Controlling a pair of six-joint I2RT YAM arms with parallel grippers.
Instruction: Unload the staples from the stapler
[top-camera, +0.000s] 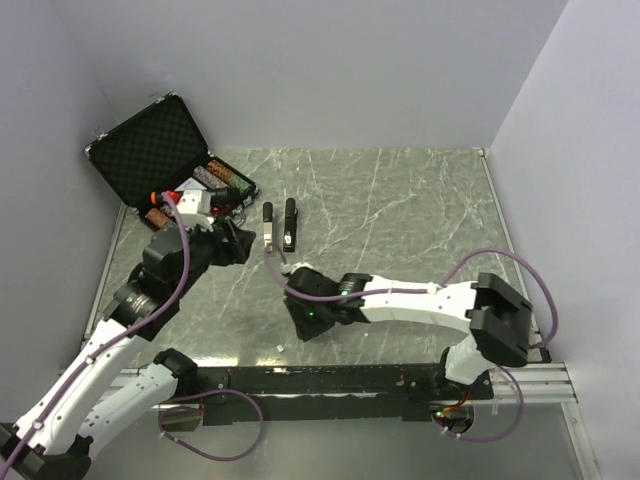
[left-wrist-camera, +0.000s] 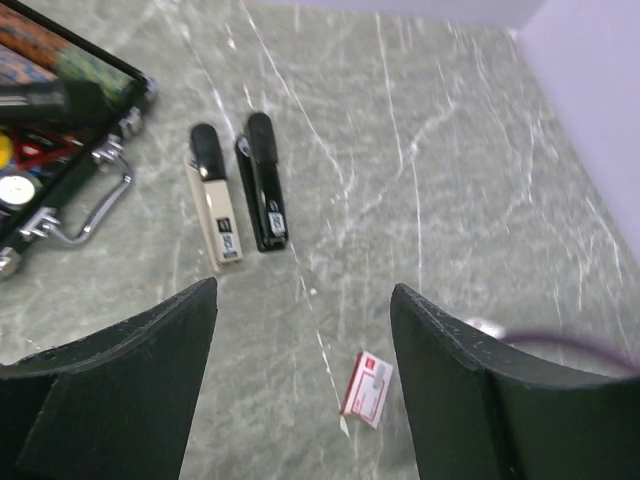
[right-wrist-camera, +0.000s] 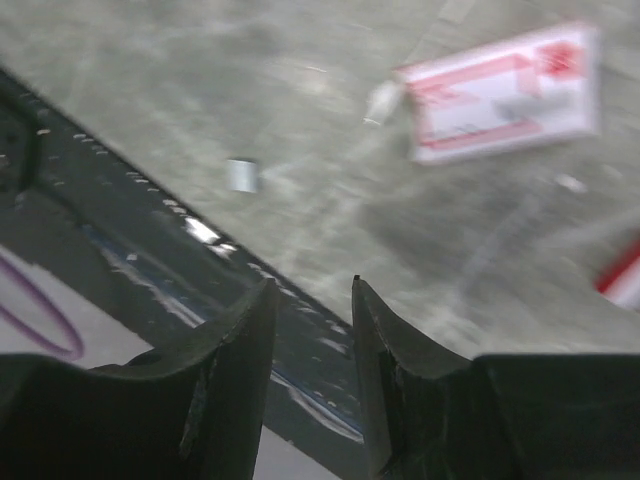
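Right jaws narrowly parted, empty | left jaws wide, empty | staplers closed | pinch any staples sidewise, lift level

Left arm (top-camera: 130, 300) reaches forward, left gripper (left-wrist-camera: 302, 290) with jaws spread wide and empty; right arm (top-camera: 420, 300) extends leftward from its base, right gripper (right-wrist-camera: 312, 285) angled down, jaws narrowly parted, nothing between them.

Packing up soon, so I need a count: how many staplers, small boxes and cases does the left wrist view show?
beige stapler: 1
black stapler: 1
red-and-white box: 1
open black case: 1
Total: 4
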